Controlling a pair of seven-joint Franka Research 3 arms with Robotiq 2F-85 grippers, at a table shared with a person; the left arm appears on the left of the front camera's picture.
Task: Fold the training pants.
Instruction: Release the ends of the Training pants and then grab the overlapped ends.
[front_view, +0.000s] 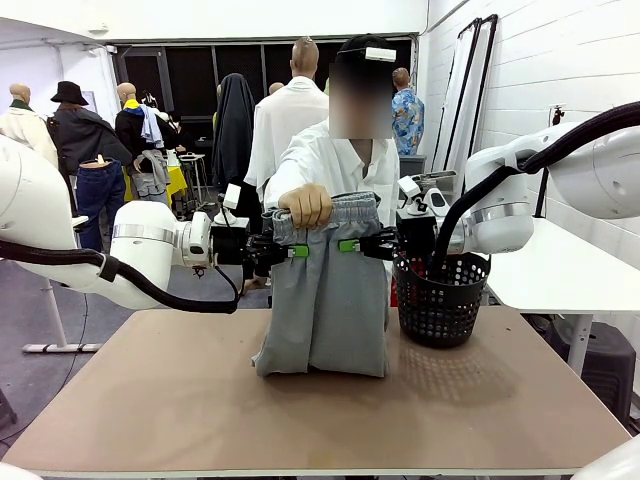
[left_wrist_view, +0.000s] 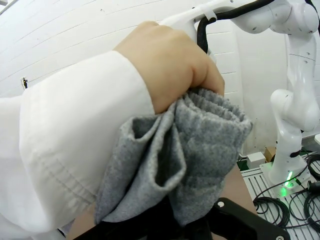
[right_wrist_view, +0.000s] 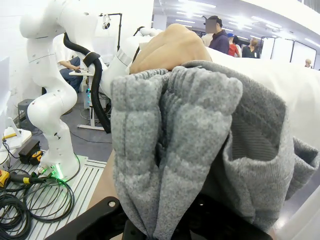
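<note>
The training pants hang upright mid-table, hems on the table (basket just right). The left gripper and right gripper each pinch them below the waistband; a person's hand grips the top.

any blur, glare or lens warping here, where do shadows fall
Front view: even light, sharp; the black mesh basket throws a dotted shadow on the table. Left wrist view: wall lines bow, the person's hand looms large. Right wrist view: training pants crisp, ceiling washed out.
</note>
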